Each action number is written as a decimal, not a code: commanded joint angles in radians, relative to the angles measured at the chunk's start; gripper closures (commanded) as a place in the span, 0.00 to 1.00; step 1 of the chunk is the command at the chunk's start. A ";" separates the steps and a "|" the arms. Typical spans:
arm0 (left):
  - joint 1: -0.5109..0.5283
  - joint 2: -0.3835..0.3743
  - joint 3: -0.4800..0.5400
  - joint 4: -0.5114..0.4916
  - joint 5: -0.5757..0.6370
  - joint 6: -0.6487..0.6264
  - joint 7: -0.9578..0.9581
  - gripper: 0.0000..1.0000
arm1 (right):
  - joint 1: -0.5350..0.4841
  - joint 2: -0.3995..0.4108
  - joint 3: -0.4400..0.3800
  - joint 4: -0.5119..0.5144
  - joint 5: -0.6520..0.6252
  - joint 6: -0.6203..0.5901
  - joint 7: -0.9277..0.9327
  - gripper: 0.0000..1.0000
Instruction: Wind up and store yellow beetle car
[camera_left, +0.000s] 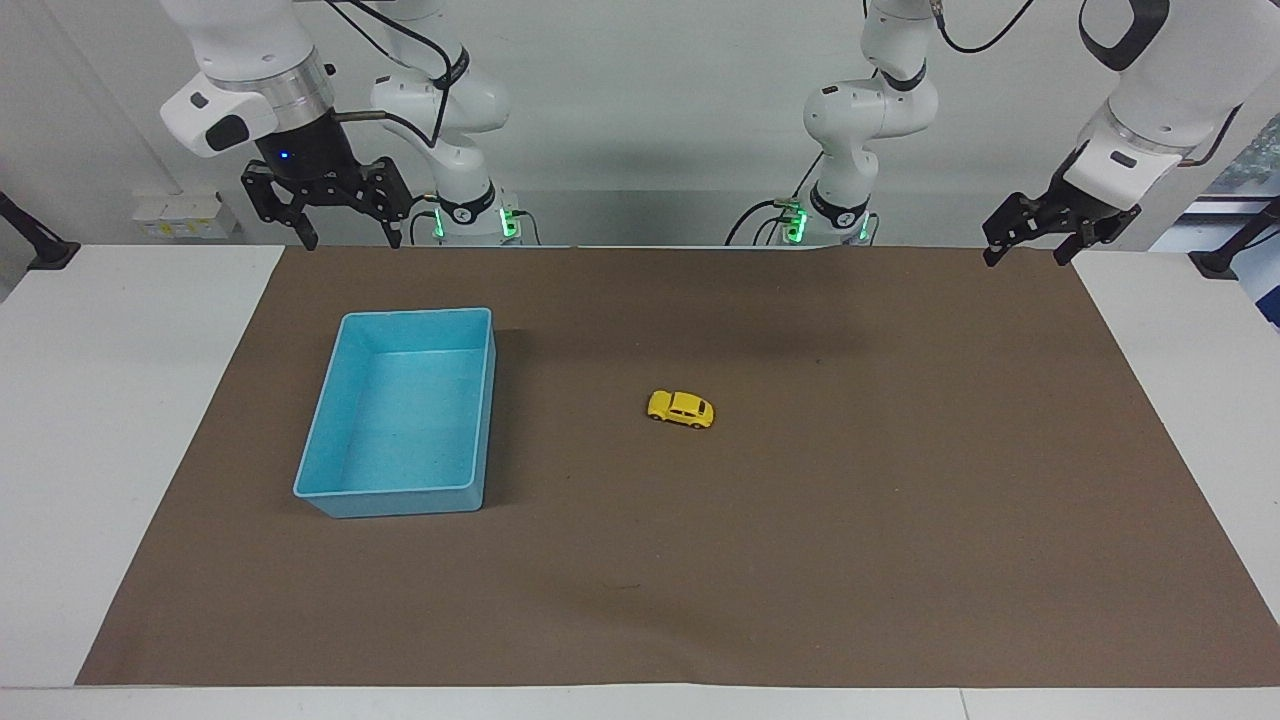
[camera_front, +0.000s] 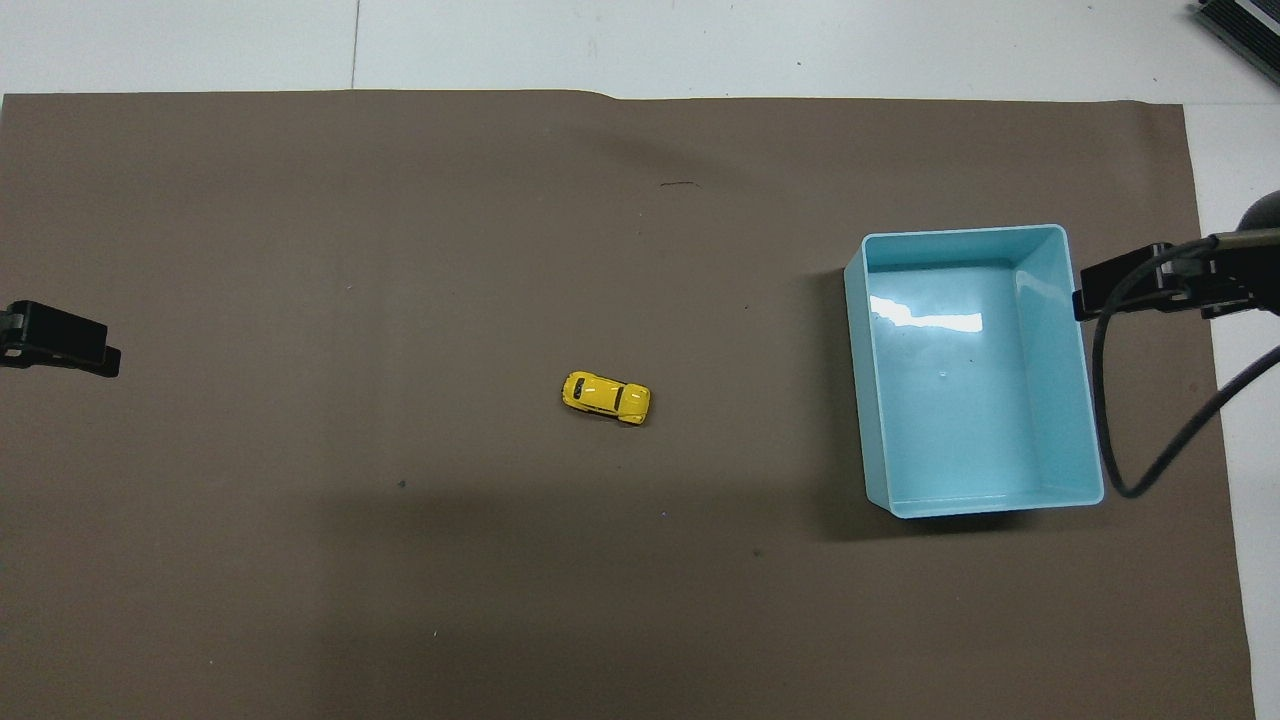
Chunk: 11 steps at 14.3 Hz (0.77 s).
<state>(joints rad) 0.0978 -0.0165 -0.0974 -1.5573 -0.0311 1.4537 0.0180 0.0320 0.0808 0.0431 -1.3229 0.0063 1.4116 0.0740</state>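
Note:
The yellow beetle car (camera_left: 681, 409) stands on its wheels near the middle of the brown mat; it also shows in the overhead view (camera_front: 606, 397). The light-blue bin (camera_left: 395, 503) is empty and sits beside the car toward the right arm's end; its rim shows in the overhead view (camera_front: 960, 233). My right gripper (camera_left: 352, 238) is open and empty, raised over the mat's edge at the right arm's end, by the bin. My left gripper (camera_left: 1028, 255) is open and empty, raised over the middle of the mat's edge at the left arm's end. Both are well apart from the car. Their tips show in the overhead view (camera_front: 62, 340) (camera_front: 1140, 285).
The brown mat (camera_left: 800, 560) covers most of the white table (camera_left: 120, 450). A black cable (camera_front: 1150, 440) hangs from the right arm next to the bin. Small white boxes (camera_left: 180, 215) sit near the right arm's base. Black clamps are at both table ends.

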 joint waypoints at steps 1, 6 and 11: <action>0.017 -0.013 -0.007 -0.001 0.000 -0.010 0.013 0.00 | -0.017 -0.009 0.006 -0.002 0.023 0.006 0.018 0.00; 0.019 -0.013 -0.005 -0.001 -0.001 -0.010 0.110 0.00 | -0.017 -0.007 0.006 -0.002 0.023 0.006 0.018 0.00; 0.019 -0.013 -0.005 -0.004 -0.001 -0.001 0.406 0.00 | -0.017 -0.007 0.006 -0.002 0.024 0.006 0.018 0.00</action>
<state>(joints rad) 0.0988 -0.0165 -0.0942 -1.5574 -0.0307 1.4537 0.3101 0.0319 0.0798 0.0430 -1.3229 0.0063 1.4116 0.0740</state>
